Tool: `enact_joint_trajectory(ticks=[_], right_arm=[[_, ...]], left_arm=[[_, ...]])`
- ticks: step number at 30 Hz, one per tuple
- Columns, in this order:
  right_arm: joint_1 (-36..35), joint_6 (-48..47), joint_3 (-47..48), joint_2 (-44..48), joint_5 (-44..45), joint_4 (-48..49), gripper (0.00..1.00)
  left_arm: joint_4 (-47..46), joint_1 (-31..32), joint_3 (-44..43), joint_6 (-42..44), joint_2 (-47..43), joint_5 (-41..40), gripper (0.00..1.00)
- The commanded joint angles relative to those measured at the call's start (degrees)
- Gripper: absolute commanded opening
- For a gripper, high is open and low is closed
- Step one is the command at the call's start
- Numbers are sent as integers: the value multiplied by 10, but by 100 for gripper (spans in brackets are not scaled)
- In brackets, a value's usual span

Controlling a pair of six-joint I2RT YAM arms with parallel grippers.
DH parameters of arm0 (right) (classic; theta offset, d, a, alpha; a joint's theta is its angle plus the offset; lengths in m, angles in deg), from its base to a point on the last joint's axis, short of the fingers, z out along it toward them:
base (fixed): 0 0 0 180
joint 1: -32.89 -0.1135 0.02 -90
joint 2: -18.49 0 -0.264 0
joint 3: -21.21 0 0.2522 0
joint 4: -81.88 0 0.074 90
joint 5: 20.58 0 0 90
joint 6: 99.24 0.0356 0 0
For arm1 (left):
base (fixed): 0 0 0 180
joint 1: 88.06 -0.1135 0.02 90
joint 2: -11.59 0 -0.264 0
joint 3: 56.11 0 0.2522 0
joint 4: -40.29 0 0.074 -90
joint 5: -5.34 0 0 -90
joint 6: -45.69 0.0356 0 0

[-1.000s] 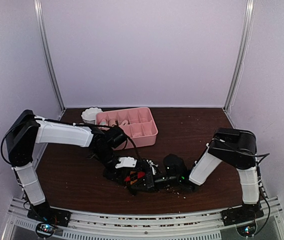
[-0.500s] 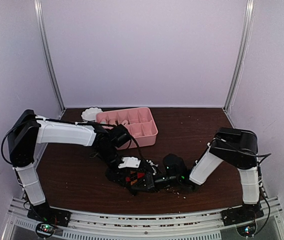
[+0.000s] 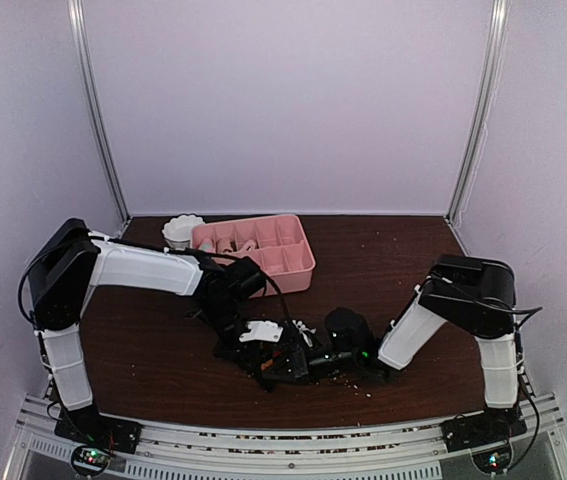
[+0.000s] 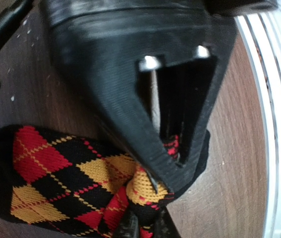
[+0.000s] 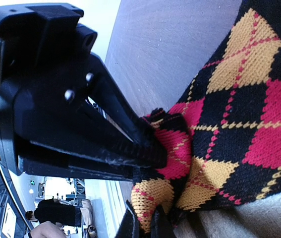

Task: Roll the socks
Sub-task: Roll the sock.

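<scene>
A black sock with red and yellow argyle diamonds [image 3: 263,360] lies on the brown table near the front middle, mostly hidden under both grippers in the top view. My left gripper [image 3: 261,343] comes from the left and is shut on a bunched fold of it [image 4: 170,171]; the rest of the sock [image 4: 56,173] spreads flat to the left. My right gripper [image 3: 308,358] comes from the right and is shut on the same bunched end [image 5: 162,156], with the sock [image 5: 249,114] lying flat beyond. Cream-white socks are not clearly seen.
A pink compartment tray [image 3: 303,262] stands behind the grippers, with pale items in its back cells. A small white bowl [image 3: 183,230] sits at its left end. The metal front rail [image 3: 283,440] runs close in front of the sock. Crumbs dot the table.
My left arm has swung right and down towards the right gripper. The sock's red diamonds, visible from above earlier, are now mostly covered. The right arm has barely moved.
</scene>
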Motion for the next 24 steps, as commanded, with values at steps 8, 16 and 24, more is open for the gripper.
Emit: enact_joint_trajectory(ticks=[8,16,24], right_arm=[[24,-51,-101,-20,154,-249,0],[14,-72,-157,73,254,-241,100],[-13,-133,-215,220,416,-294,100]], left_arm=[[97,-36,-94,-41,103,4,0],[152,-49,-152,-64,175,-10,0],[174,-65,-158,-66,203,-6,0]])
